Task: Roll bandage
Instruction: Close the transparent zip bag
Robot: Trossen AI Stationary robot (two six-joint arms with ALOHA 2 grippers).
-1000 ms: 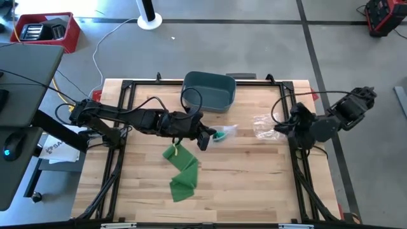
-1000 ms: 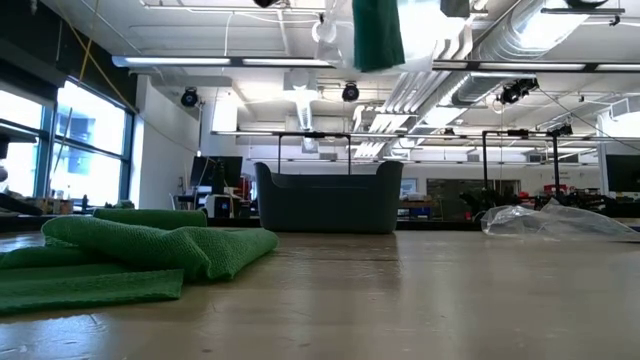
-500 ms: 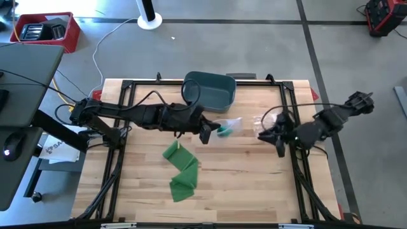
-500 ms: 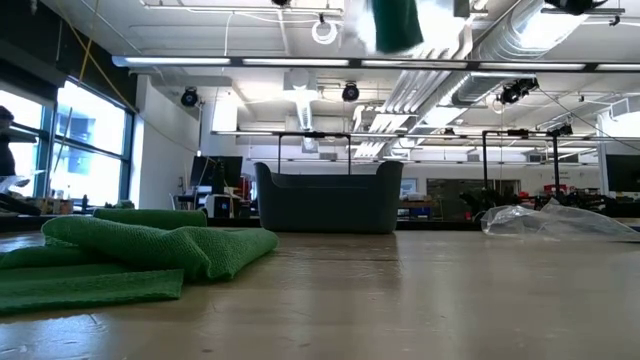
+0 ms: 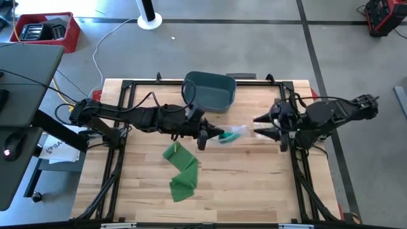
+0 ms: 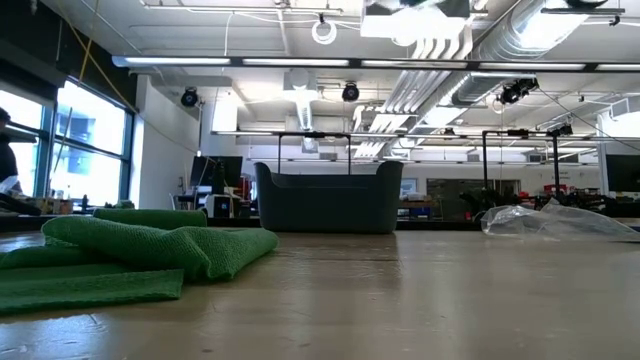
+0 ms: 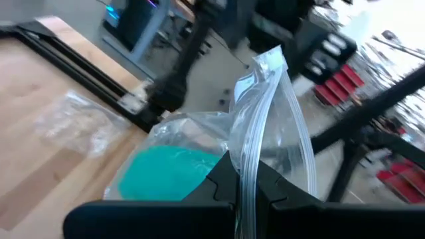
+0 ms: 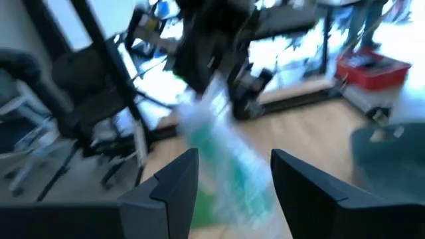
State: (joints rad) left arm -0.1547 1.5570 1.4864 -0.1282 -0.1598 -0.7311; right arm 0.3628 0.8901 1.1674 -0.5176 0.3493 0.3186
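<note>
A green bandage [image 5: 181, 168] lies loosely folded on the table's near left [image 6: 150, 250]. My left gripper [image 5: 213, 133] hovers over the table's middle, shut on a clear zip bag [image 5: 232, 133] with a teal roll [image 7: 166, 174] inside. My right gripper [image 5: 262, 126] stands open just to the right of that bag, pointing level at it. In the right wrist view the bag [image 8: 222, 156] shows blurred ahead of the open gripper [image 8: 234, 162], and no touch shows. My left gripper pinches the bag's clear plastic [image 7: 244, 178] between its two fingers [image 7: 222, 180], beside the teal roll. The fingers reach in about level from the table's left. The bag is lifted clear of the table, and its zip edge [image 7: 265, 66] sticks out beyond the fingers.
A dark grey bin [image 5: 210, 91] stands at the far middle. A second clear bag [image 6: 555, 220], empty, lies on the table's right [image 7: 73, 123]. Black frame rails [image 5: 124, 137] run along the left and right sides.
My right gripper has swung from the table's right edge toward the middle, turned to face the bag, and opened. My left gripper has tipped up toward level, raising the bag and carrying it a little toward the right.
</note>
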